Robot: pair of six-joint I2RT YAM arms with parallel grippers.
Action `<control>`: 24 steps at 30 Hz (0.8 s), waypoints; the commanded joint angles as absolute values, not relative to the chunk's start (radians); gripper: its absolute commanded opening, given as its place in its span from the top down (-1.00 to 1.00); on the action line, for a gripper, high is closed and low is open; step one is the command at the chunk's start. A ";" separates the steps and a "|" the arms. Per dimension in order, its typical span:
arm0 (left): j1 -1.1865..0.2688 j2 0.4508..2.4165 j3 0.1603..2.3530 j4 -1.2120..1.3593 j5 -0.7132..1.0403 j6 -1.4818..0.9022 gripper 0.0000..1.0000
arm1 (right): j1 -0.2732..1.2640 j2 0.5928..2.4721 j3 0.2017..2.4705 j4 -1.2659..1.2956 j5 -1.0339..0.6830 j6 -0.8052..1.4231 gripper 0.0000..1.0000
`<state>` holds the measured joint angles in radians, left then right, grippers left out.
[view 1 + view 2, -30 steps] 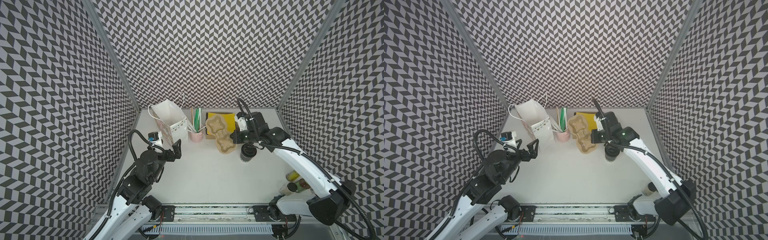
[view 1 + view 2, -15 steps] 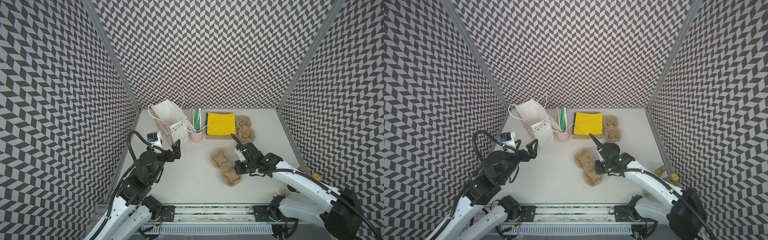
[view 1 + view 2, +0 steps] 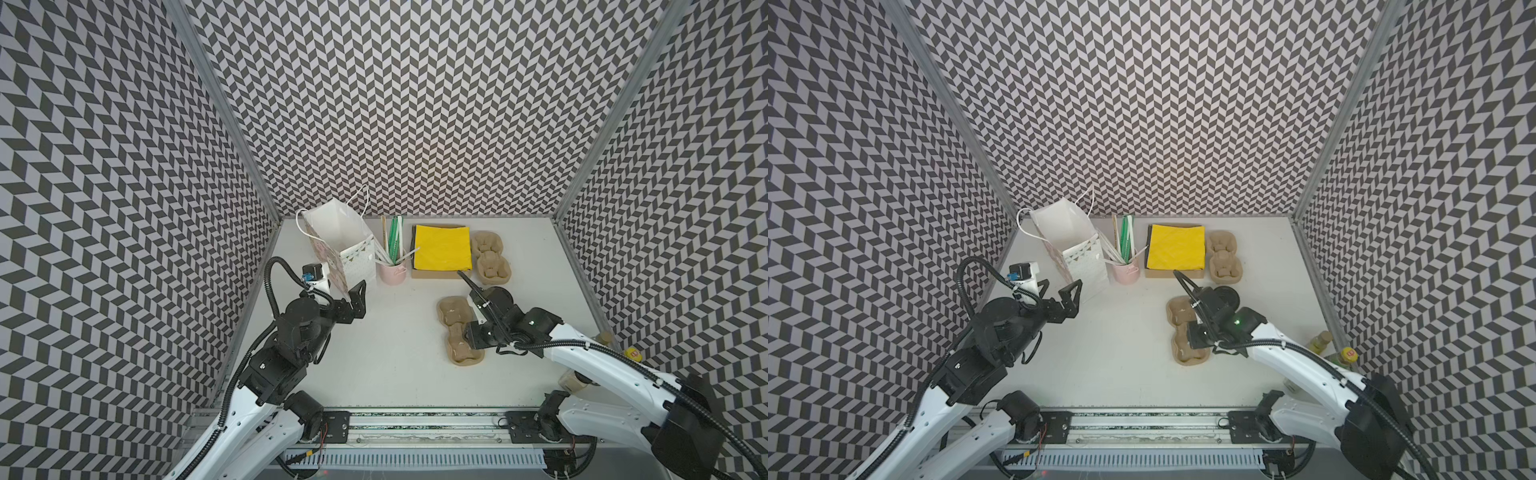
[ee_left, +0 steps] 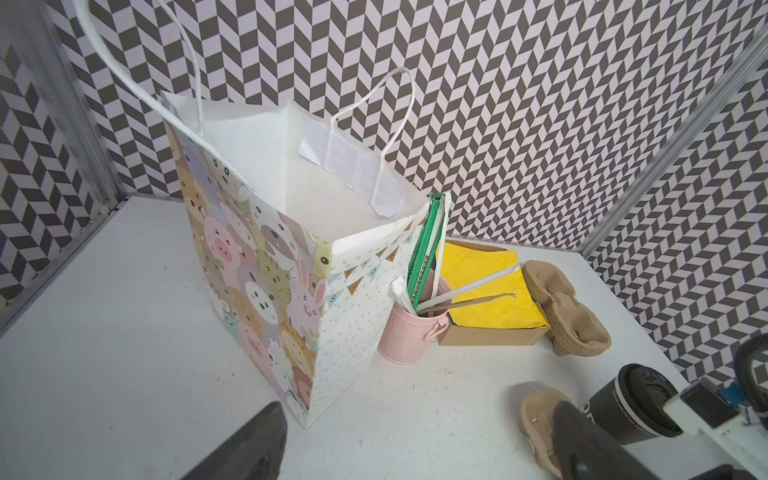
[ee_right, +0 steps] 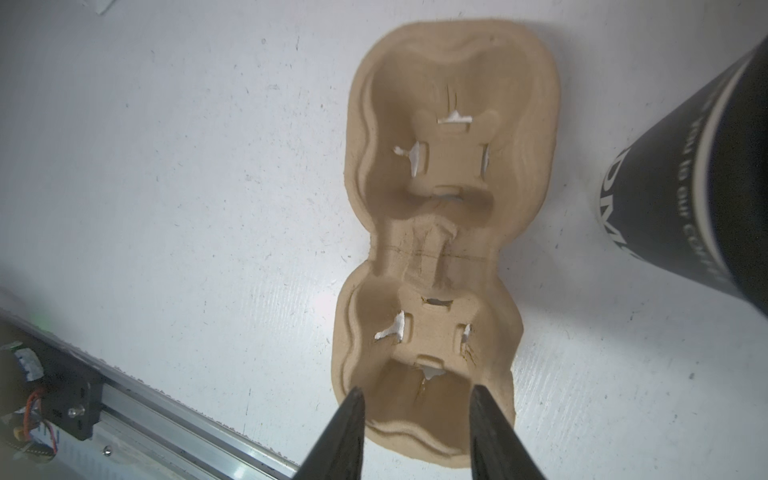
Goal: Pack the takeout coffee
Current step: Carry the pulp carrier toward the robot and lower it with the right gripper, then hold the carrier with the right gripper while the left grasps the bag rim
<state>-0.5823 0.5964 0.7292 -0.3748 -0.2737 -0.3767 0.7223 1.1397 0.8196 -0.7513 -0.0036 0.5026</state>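
- Right pincer [image 5: 415, 432] is hovering with its fingers parted over the near end of a brown cup tray [image 5: 449, 166], gripping nothing. The tray is lying flat on the worktop [image 3: 395, 365].
- Wide and empty, the left pincer [image 4: 415, 405] is gaping just in front of the paper bag [image 4: 257, 270], which is standing upright with its mouth open.
- Standing upright on the worktop, the coffee cup [image 4: 631, 411] is sitting beside the tray with a gap between them, in neither well, and is wearing its black lid [image 4: 648, 386]. In both top views the right arm is hiding most of it.
- White lettering is running along the cup's side in the right wrist view. The words "to our" are showing in a small line, the rest being cut off or blurred.
- Cartoon animals are covering the bag's broad side. Little flags bearing single letters are crossing its narrow side, too small to read surely.
- Print is showing on a green straw wrapper [image 4: 422, 253] in the pink pot [image 4: 409, 332], too fine to read. A red mark on a yellow bottle cap [image 3: 1349, 353] is equally unreadable.
- One second ago the right pincer was holding the tray up at the back, over the yellow napkins [image 3: 442, 247]. Now the tray is resting nearer the front, and the napkins and the stack of trays [image 3: 490, 257] beside them are showing uncovered.
- The left arm is keeping its earlier pose.
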 commanded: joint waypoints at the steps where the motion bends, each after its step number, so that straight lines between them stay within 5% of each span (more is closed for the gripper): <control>1: -0.584 0.598 0.721 -0.364 -0.264 -0.369 -1.00 | 0.742 1.113 0.891 -0.735 0.034 0.515 0.18; 10: -0.581 0.599 0.719 -0.364 -0.261 -0.367 -1.00 | 0.808 1.246 0.903 -0.685 0.108 0.554 0.34; 16: -0.580 0.598 0.722 -0.365 -0.265 -0.367 -1.00 | 0.808 1.286 0.902 -0.656 0.176 0.575 -0.17; 24: -0.579 0.538 0.730 -0.381 -0.383 -0.390 -1.00 | 0.807 1.352 0.876 -0.609 0.175 0.611 -0.26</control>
